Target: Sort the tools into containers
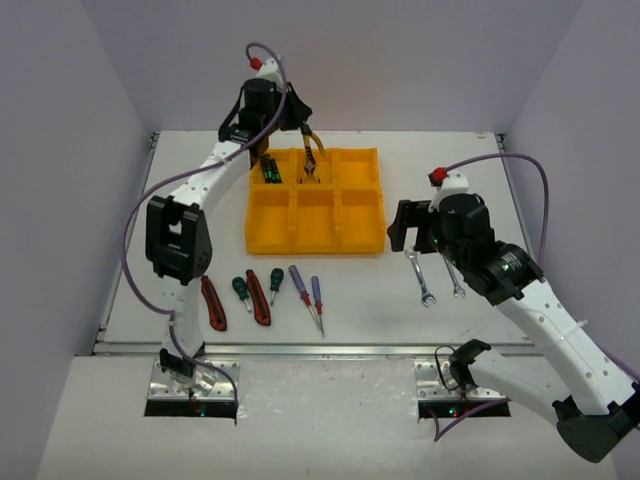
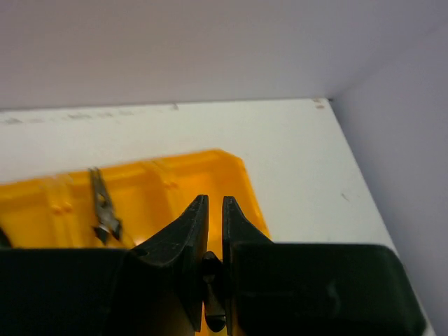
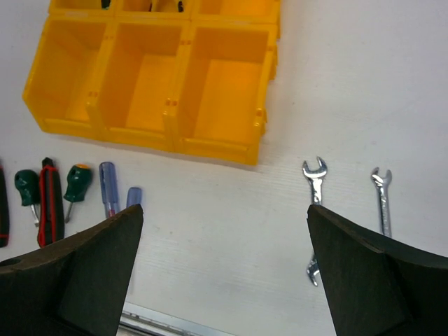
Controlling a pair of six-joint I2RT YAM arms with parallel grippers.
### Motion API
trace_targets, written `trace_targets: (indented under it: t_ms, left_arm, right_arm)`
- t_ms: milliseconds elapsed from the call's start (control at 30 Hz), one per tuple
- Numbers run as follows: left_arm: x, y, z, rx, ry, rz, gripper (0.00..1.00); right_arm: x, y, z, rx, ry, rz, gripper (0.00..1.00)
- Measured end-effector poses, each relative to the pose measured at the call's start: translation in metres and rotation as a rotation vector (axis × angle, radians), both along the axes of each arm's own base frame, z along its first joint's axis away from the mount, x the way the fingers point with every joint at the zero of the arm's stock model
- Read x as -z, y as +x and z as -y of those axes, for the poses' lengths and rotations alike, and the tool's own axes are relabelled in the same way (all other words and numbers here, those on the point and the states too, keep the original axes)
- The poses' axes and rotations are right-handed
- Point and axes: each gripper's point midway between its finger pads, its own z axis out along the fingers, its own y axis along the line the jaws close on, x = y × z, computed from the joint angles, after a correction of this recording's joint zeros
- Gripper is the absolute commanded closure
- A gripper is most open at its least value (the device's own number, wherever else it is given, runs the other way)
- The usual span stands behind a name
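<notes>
Left claw (image 2: pixel 215 201), pressed nearly together with pliers held between its tips, hangs over the tray's (image 1: pixel 315 244) far row. Right claw (image 3: pixel 224 210), spread wide, hovers above two wrenches (image 3: pixel 315 183) on the counter (image 3: pixel 364 84).

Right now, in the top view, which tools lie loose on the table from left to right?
utility knife → green screwdriver → second utility knife → second green screwdriver → purple screwdriver → second purple screwdriver → wrench → second wrench
</notes>
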Motion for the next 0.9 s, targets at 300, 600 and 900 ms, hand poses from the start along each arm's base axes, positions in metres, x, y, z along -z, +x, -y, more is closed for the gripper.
trace_targets:
  t_ms: [300,600,900]
  left_arm:
    - [0.089,0.074,-0.036,0.199,0.138,0.003,1.00]
    - [0.137,0.066,0.004,0.357,0.105,-0.029,1.00]
    - [0.108,0.074,0.006,0.353,0.100,0.030,1.00]
  right_arm:
    - [0.012,-0.012,0.016,-0.006,-0.094,-0.043,0.01]
    - [0.017,-0.015,0.018,-0.026,-0.132,-0.055,0.01]
    - [0.038,-0.013,0.016,-0.043,-0.172,-0.113,0.01]
